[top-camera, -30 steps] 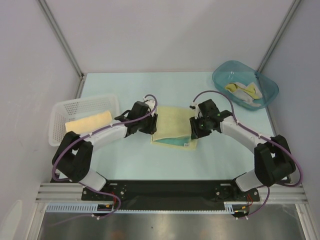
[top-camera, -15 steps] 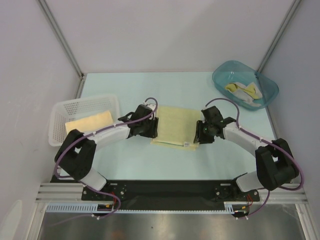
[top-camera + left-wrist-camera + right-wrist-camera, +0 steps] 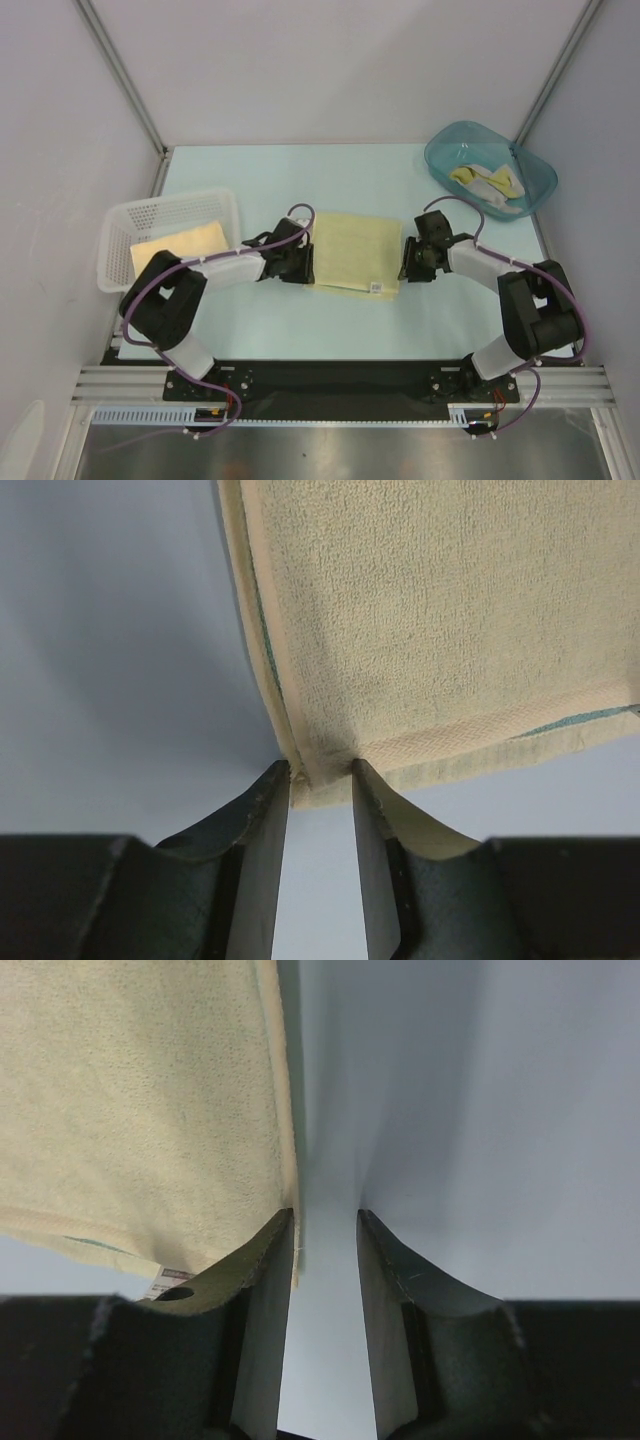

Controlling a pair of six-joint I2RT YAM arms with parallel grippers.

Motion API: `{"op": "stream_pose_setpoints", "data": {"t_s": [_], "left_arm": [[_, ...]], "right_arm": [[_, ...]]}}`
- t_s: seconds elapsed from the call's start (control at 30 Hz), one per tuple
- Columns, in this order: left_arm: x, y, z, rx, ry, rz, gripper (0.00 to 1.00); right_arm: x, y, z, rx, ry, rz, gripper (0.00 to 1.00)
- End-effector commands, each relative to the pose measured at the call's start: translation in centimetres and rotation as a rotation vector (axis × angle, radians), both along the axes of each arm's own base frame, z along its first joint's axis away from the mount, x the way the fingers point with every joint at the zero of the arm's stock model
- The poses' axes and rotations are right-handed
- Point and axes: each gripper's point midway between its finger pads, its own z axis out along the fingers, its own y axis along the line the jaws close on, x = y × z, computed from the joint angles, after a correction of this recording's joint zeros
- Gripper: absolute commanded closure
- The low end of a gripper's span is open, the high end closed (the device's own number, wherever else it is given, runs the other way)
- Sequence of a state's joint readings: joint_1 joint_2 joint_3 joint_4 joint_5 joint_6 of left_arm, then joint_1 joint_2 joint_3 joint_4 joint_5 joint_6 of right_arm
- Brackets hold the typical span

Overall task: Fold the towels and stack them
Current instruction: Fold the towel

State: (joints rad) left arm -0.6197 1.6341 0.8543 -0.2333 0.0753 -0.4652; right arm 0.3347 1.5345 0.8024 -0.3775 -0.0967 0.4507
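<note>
Withdrawn to opposite edges of pale yellow terry towel (image 3: 350,250), smoothed flat on bench (image 3: 350,185) for folding: left hand (image 3: 298,263), part-open astride corner, grip unclear; right hand (image 3: 412,263), part-open, empty.

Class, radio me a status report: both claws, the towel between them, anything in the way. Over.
Left claw open at towel corner. Right claw open, beside towel's right edge. Towel lying flat. Basket and tub well aside.
</note>
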Motion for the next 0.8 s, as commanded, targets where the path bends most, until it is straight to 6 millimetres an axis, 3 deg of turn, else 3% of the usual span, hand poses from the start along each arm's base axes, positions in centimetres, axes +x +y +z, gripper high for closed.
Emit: {"op": "stream_pose_setpoints", "data": {"t_s": [0.0,0.2,0.5,0.77], "left_arm": [[-1.0,-0.1,-0.1,-0.026,0.025,0.030,0.63],[-0.2,0.6,0.9,0.004,-0.010,0.063,0.59],[0.5,-0.3,2.7,-0.051,-0.052,0.060,0.59],[0.5,-0.4,2.2,-0.049,-0.044,0.062,0.58]], "right_arm": [[0.8,1.0,1.3,0.051,-0.051,0.042,0.64],[-1.2,0.8,0.9,0.088,-0.024,-0.035,0.63],[-1.6,1.6,0.9,0.130,-0.058,-0.085,0.66],[-1.9,2.2,1.0,0.169,-0.064,-0.096,0.67]]}}
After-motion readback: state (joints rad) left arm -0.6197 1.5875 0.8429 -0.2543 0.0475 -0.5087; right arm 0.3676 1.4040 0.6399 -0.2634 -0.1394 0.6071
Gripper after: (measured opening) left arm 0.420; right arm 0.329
